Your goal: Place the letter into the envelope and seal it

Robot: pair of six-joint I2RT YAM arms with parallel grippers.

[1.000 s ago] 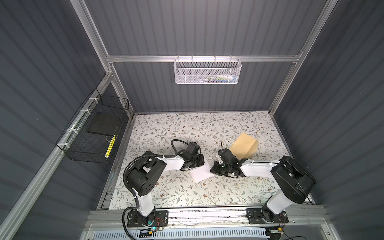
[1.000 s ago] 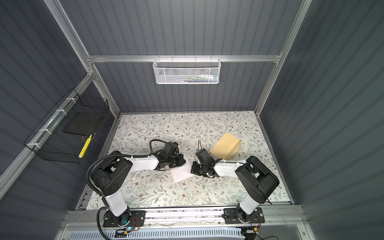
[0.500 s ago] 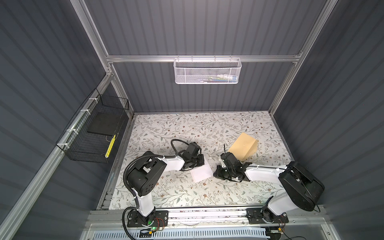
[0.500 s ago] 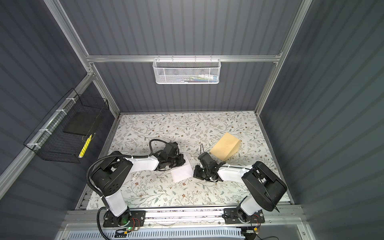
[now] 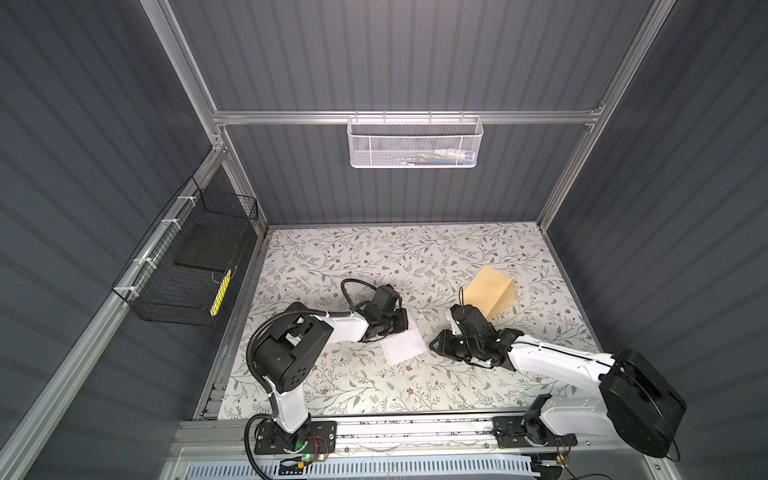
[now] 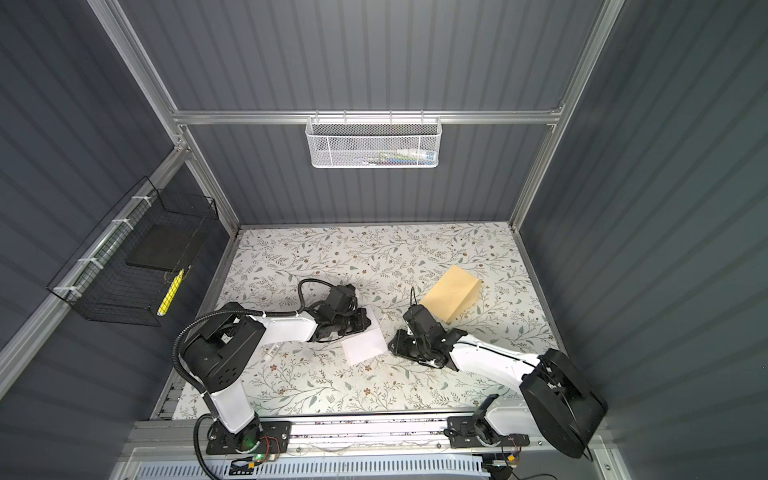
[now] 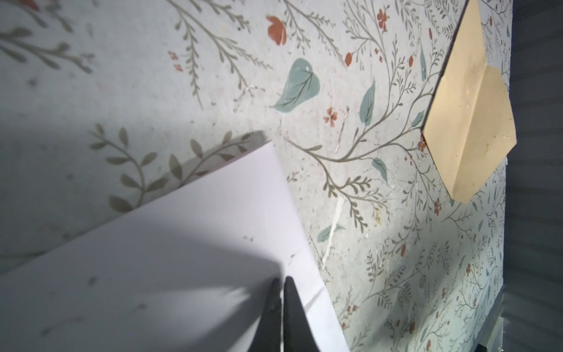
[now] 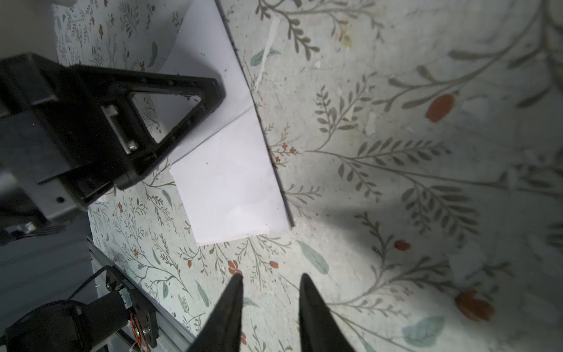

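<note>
A robotics lab test cell. An aluminium frame [image 5: 399,117] holds grey ribbed wall panels [image 5: 374,54] around a flower-patterned table [image 5: 374,257]. A left robot arm [image 5: 345,328] and a right robot arm [image 5: 557,361] are bolted to a front rail [image 5: 415,428]. A white mesh basket [image 5: 374,145] and a black wire basket [image 5: 166,299] hang on the walls.

Part of the letter [image 5: 406,345] — hidden under the left pincer [image 5: 397,326].

both top views are sharp, evenly lit from above; wrist views warp at edges, soft shadows crossing the letter [image 7: 182,259].
</note>
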